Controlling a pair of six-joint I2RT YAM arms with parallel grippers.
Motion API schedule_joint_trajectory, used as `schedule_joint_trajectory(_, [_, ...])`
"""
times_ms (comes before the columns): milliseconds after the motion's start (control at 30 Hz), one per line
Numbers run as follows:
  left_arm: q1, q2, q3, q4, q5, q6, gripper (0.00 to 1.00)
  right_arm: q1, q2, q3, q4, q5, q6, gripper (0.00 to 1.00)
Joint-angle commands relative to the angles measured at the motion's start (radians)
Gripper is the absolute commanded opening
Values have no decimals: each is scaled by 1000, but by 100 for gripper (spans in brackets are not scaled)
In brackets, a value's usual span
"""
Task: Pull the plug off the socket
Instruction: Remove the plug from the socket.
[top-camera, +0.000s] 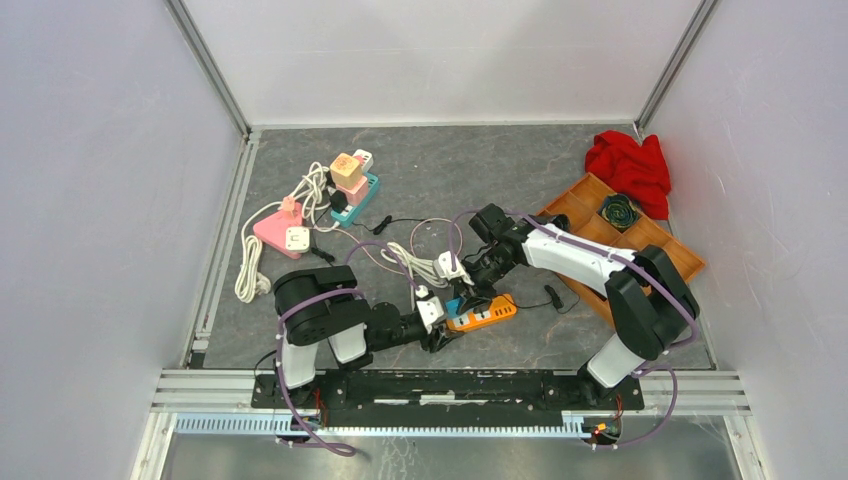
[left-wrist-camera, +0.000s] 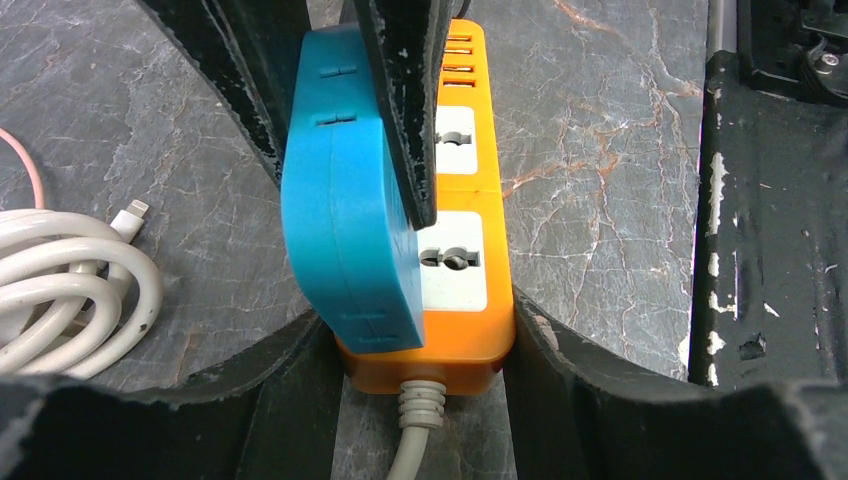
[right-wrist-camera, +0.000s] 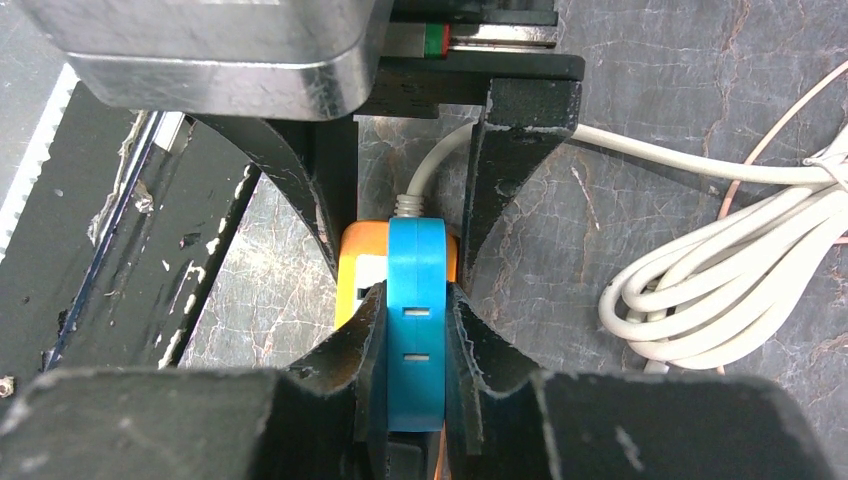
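Walls (top-camera: 100, 200) of plain white panel, framed in aluminium rails, close in a table (top-camera: 480, 170) topped with grey, stone-veined sheet. At the far right lies a shallow wooden tray (top-camera: 575, 195) with dividers, and a crumpled red cloth (top-camera: 630, 165) sits at its far corner. On the far left are a pink three-sided socket block (top-camera: 272, 228) and a teal strip (top-camera: 358, 195), both carrying adapters, among loose white cords. A coiled white cable (top-camera: 420, 265) lies near the middle.

Close to the arm bases sits the orange power strip (left-wrist-camera: 470, 335), glossy plastic with white socket faces and a ribbed grey cord boot at its near end. The blue plug (left-wrist-camera: 345, 220), a smooth, rounded, flat-sided body, stands upright in it, seated in a socket.

The left gripper (top-camera: 440, 335) straddles the strip's cord end, its worn black fingers (left-wrist-camera: 540, 350) half closed and pressed against both long sides. The right gripper (right-wrist-camera: 415, 300) is clamped narrowly on the plug's two flat faces.
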Motion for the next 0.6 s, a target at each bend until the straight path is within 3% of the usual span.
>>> schedule_joint_trajectory(0, [3,47,-29,195,-36,-70,2,0,-85,30,-34,-106,-26,0])
schedule_joint_trajectory(567, [13,73,-32,195,-49,-95,2,0,-167,-21,157,-58,205,0])
